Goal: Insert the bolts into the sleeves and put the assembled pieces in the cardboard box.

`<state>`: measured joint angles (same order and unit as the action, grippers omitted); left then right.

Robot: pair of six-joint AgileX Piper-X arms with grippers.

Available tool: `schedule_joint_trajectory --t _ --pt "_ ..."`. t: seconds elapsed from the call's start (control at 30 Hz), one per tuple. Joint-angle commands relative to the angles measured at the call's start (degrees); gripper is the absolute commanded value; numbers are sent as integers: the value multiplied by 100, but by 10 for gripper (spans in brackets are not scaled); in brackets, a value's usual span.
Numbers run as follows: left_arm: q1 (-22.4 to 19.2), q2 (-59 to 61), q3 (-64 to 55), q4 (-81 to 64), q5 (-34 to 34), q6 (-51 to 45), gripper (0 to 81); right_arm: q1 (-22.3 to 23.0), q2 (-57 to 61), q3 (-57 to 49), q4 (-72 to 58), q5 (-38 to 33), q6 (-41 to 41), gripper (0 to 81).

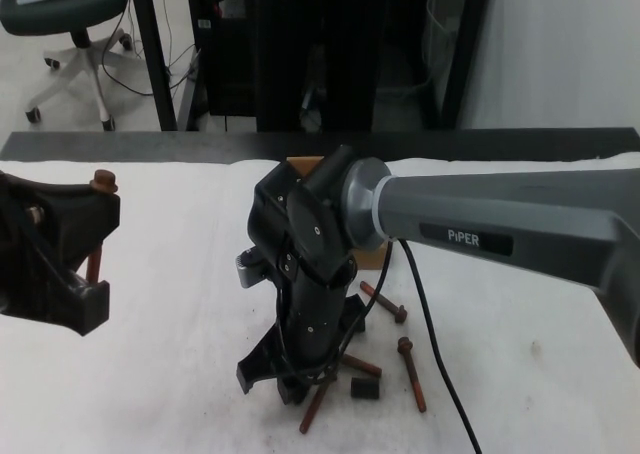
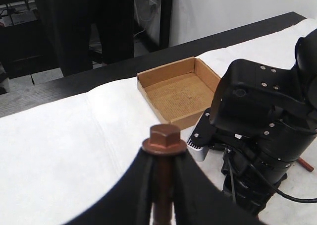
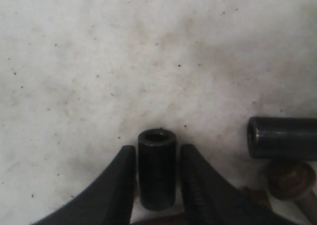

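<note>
Right wrist view puts the right gripper (image 3: 157, 148) down on the cloth (image 3: 99, 61), fingers (image 3: 119, 185) parted either side of a sleeve (image 3: 157, 170) standing on end between them, seemingly not yet pinched; a second sleeve (image 3: 282, 138) lies crosswise just beside. At the left, the left gripper (image 2: 162, 158) clamps a bolt (image 2: 161, 136) upright, head up, with open cloth between the arms and the cardboard box (image 2: 153, 79) farther back.

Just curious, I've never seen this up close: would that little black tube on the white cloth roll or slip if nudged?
The sleeve stands on end, a smooth cylinder, so a sideways nudge would probably tip it over and let it roll, though the cloth may slow it. It looks rigid, likely metal, so it is unlikely to bend. Its smooth wall might slip in a loose grip.
</note>
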<state>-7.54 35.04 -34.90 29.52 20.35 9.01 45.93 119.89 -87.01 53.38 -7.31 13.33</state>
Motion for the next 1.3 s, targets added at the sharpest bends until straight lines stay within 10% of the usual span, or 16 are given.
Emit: schedule_joint_trajectory --t 0.0,0.8,1.07,1.27 --pt "-2 -22 -27 -62 -37 5 2 15 7 -23 99 8 -47 306" --pt "-2 -22 -27 -62 -37 5 2 15 7 -23 -13 8 -304 303" --pt "-2 -22 -27 -62 -37 5 2 15 7 -9 -226 8 -304 6" --pt "-2 -22 -27 -62 -37 5 2 15 -20 -19 -161 -106 -304 9"
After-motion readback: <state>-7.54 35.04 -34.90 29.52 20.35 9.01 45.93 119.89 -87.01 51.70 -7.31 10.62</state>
